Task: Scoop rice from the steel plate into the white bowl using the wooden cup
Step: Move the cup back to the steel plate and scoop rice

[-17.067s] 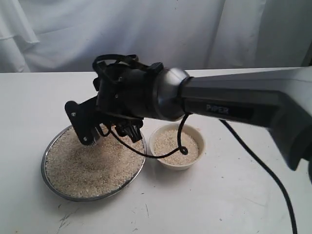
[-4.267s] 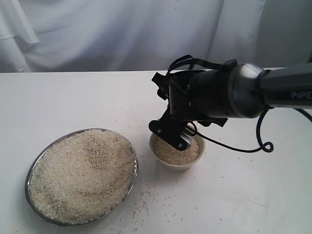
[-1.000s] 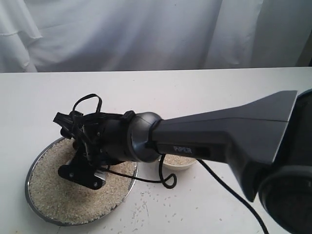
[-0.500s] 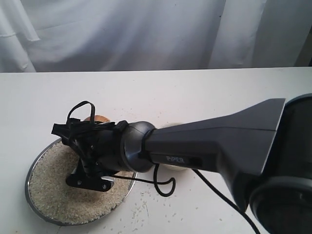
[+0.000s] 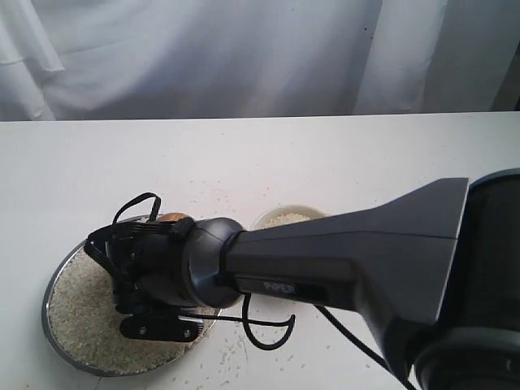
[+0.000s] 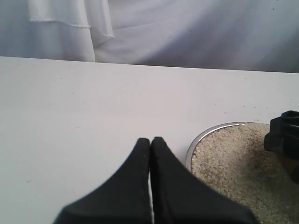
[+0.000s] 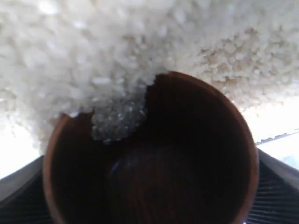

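Note:
The steel plate (image 5: 50, 294) lies at the front left, heaped with rice (image 5: 77, 313). My right gripper (image 5: 166, 229) reaches across over it, shut on the wooden cup (image 5: 172, 217), of which only a brown sliver shows past the wrist. In the right wrist view the wooden cup (image 7: 187, 154) fills the picture. Its dark mouth is pushed into the rice (image 7: 140, 42), and grains spill over its rim. The white bowl (image 5: 262, 219), holding rice, peeks out behind the arm. My left gripper (image 6: 150, 140) is shut on nothing, beside the steel plate (image 6: 204, 134).
Loose grains (image 5: 280, 357) are scattered on the white table in front of the plate and bowl. A black cable (image 5: 268, 333) loops down from the right arm. The big right arm (image 5: 366, 260) covers the middle. A white curtain (image 5: 244, 49) hangs behind.
The right wrist has dropped lower and nearer over the plate. The cup now sits at the plate's far side, dug into the rice. More of the white bowl shows.

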You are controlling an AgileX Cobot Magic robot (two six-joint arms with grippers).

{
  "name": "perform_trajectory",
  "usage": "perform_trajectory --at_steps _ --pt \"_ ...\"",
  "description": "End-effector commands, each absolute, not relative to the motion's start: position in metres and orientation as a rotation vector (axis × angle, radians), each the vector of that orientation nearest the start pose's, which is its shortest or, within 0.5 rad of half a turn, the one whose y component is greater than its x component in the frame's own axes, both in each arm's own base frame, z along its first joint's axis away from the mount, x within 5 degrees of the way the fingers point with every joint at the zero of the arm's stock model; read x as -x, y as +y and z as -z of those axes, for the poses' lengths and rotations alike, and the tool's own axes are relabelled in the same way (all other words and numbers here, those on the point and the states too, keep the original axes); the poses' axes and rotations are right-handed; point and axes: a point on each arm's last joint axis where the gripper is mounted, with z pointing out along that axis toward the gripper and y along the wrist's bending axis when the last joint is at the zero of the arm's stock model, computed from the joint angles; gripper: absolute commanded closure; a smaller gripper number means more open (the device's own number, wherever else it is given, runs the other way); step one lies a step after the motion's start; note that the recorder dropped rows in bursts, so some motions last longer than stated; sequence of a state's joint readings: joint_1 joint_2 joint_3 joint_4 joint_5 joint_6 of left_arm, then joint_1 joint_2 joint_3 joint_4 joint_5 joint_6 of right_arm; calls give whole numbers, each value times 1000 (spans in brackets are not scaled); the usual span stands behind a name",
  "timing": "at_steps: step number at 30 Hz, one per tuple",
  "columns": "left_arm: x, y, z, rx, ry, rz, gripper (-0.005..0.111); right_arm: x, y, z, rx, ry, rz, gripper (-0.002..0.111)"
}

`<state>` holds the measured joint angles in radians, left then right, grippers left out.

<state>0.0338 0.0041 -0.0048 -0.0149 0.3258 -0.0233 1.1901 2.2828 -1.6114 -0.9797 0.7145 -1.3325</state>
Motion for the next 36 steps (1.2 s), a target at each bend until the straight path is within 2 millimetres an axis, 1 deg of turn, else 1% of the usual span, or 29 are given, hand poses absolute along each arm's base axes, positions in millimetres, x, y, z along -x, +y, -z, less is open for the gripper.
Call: perform_trajectory --at_steps 1,6,10,18,20,25,30,36 --pt "-54 1 -184 64 1801 7 107 -216 419 -124 2817 -109 1064 108" --pt "-54 1 -184 64 1801 7 107 -209 417 -119 2881 -102 930 108" --pt "-54 1 -184 64 1801 7 107 -204 418 -116 2897 -88 841 108" --pt "-54 1 -184 64 1801 7 107 -201 419 -115 2902 -51 778 108" --pt "-54 1 -184 64 1801 7 107 -200 420 -116 2906 -16 728 108" --pt "-54 1 -184 64 1801 7 107 -198 425 -123 2925 14 507 108" --pt "-54 1 -184 64 1801 7 107 -197 426 -126 2938 22 461 108" --pt "-54 1 -184 64 1801 7 107 -198 420 -124 2986 46 383 108"
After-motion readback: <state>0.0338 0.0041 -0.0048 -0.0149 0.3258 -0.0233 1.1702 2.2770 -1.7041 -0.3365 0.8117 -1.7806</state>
